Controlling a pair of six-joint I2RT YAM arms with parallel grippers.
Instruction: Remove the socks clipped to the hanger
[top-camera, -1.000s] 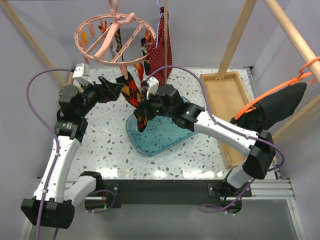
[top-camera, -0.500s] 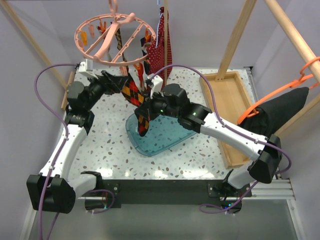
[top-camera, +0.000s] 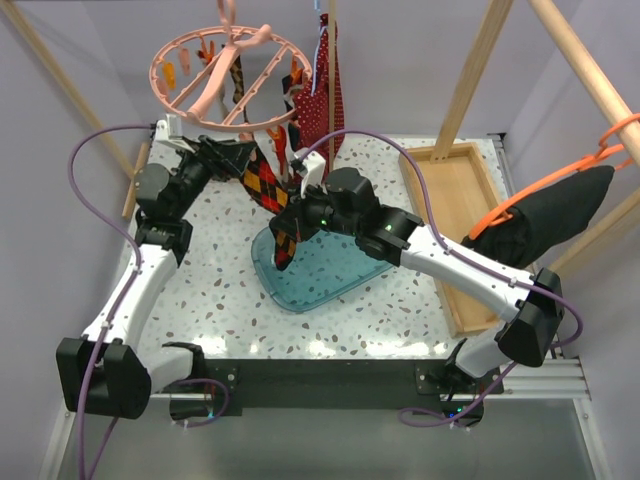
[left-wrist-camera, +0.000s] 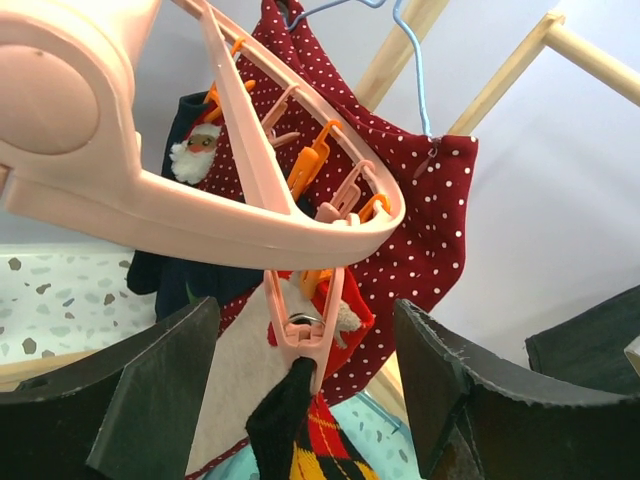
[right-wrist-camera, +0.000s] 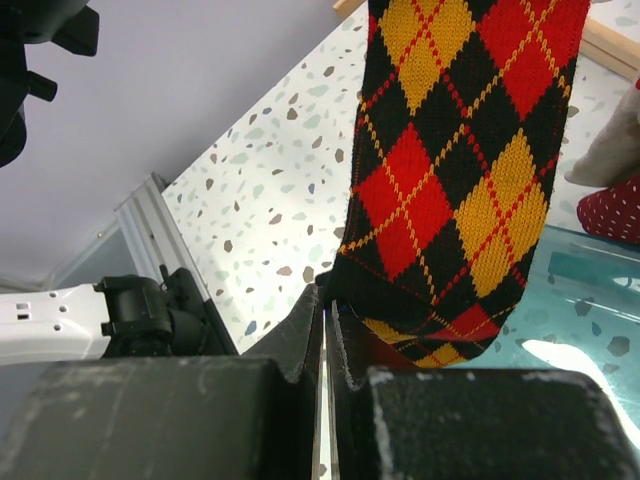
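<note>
The salmon-pink ring hanger (top-camera: 222, 82) hangs at the back left, with several pink and orange clips; it fills the top of the left wrist view (left-wrist-camera: 200, 215). One pink clip (left-wrist-camera: 303, 330) holds a dark argyle sock (left-wrist-camera: 300, 430) that hangs down over the table (top-camera: 263, 183). My left gripper (top-camera: 240, 157) is open, its fingers on either side of that clip (left-wrist-camera: 305, 385) without touching it. My right gripper (top-camera: 284, 232) is shut on the sock's lower end (right-wrist-camera: 450, 180), pinching its edge (right-wrist-camera: 328, 300). A pale sock with a red motif (left-wrist-camera: 235, 380) hangs behind the clip.
A red white-dotted garment (top-camera: 322, 95) hangs right behind the hanger (left-wrist-camera: 430, 200). A teal tray (top-camera: 330, 270) lies under the right gripper. A wooden tray (top-camera: 450, 200) is at the right, an orange hanger with black cloth (top-camera: 555, 210) beyond it. Wooden frame posts (top-camera: 470, 80) stand around.
My left arm has swung up and back toward the hanger, bringing its open fingers around the clip. The right gripper has kept its hold on the sock, almost still.
</note>
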